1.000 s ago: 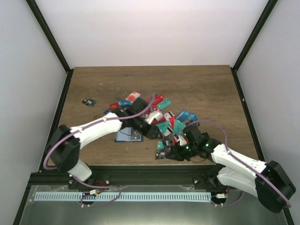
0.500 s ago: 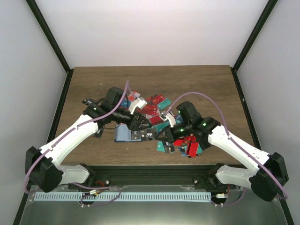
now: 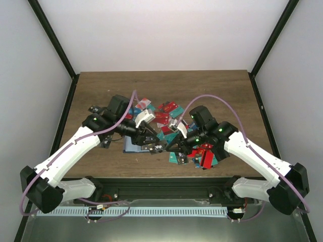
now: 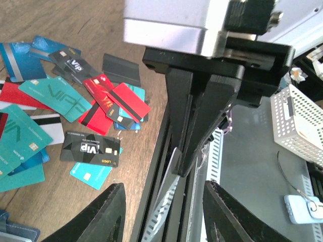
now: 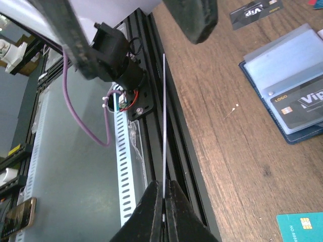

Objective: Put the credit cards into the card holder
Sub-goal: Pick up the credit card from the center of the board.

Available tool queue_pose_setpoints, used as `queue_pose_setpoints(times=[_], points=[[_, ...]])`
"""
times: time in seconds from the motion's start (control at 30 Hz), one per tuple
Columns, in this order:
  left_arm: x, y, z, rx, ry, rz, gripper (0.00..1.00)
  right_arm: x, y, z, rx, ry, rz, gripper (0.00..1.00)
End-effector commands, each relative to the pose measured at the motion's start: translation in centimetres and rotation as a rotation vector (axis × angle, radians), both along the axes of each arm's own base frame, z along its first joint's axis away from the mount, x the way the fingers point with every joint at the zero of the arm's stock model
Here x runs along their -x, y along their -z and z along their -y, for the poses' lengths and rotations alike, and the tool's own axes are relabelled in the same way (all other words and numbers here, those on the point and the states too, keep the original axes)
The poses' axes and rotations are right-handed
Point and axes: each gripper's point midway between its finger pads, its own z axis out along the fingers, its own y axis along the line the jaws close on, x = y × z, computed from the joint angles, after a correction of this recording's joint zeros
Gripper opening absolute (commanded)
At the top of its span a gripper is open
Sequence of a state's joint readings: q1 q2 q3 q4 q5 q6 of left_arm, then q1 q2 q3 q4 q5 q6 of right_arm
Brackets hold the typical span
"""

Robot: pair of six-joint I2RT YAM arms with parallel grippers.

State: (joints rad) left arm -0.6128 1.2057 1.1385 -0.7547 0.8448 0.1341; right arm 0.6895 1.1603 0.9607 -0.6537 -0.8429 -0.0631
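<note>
Wooden table (image 3: 217, 91), black frame rail (image 3: 151, 184) along its near edge, white mesh basket (image 4: 298, 123)

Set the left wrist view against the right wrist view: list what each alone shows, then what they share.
Left wrist only: the main pile of credit cards, red, teal and black. Right wrist only: the black card inside the open card holder. Both: part of the card holder, and the right gripper shut on one thin card, over the black rail at the table's near edge.

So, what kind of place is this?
Probably a robot test booth in a lab: plain white wall panels in black metal posts enclose a brown wooden table, and two white robot arms are mounted on a black metal rail at its near edge.
</note>
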Motion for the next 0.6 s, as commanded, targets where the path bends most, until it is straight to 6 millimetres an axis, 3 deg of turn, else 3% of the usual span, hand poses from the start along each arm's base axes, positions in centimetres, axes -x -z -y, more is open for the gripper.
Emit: queue_pose_setpoints(times=[0.0, 0.17, 0.3, 0.47, 0.57], points=[[0.4, 0.2, -0.3, -0.022, 0.035, 0.022, 0.44, 1.1, -1.3, 0.1, -0.05, -0.076, 0.045, 0.01], [0.5, 1.3, -0.2, -0.051, 0.061, -0.019, 0.4, 0.8, -1.9, 0.1, -0.067, -0.077, 0.103, 0.01], [1.1, 0.8, 0.3, -0.012, 0.098, -0.048, 0.36, 0.6, -1.8, -0.1, -0.064, -0.082, 0.098, 0.01], [0.7, 1.6, 0.5, -0.025, 0.094, -0.055, 0.12, 0.5, -1.5, -0.2, -0.062, -0.086, 0.095, 0.01], [0.6, 1.4, 0.8, -0.009, 0.106, -0.069, 0.06, 0.4, -1.6, -0.3, -0.062, -0.083, 0.101, 0.01]])
